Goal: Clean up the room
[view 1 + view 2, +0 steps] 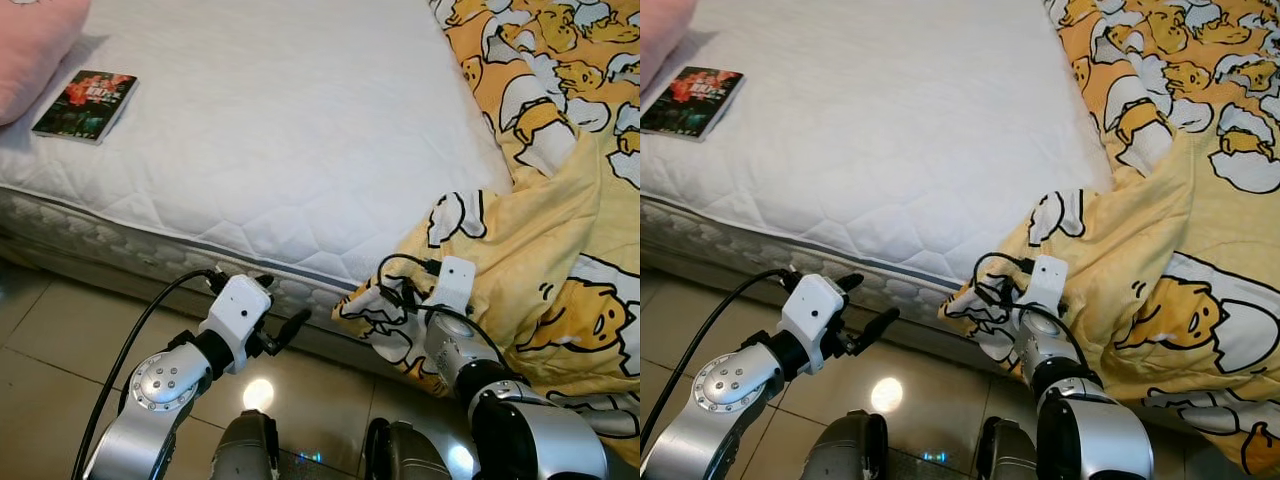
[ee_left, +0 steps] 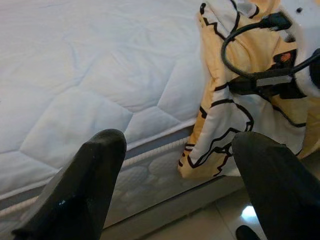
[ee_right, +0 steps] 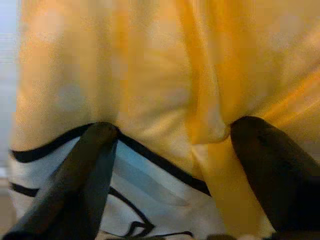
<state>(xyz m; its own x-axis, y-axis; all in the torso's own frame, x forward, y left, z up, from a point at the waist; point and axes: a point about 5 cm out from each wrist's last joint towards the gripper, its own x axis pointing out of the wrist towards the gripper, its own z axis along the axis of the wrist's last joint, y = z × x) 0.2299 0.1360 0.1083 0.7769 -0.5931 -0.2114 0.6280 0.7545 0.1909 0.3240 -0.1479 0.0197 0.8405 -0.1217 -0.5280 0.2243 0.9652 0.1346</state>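
While unreadable, book (image 1: 85,104) lies on mattress (image 1: 290,130).

Both silver arms reach forward from the bottom of the head views, elbows bent. The left arm angles up and to the right, its white wrist block raised and a black cable looping off it; the left tool (image 1: 285,332) points to the right with its two black fingers (image 2: 82,185) spread wide apart. The right arm rises nearly straight ahead, and the right tool (image 3: 170,165) has its fingers parted wide as well
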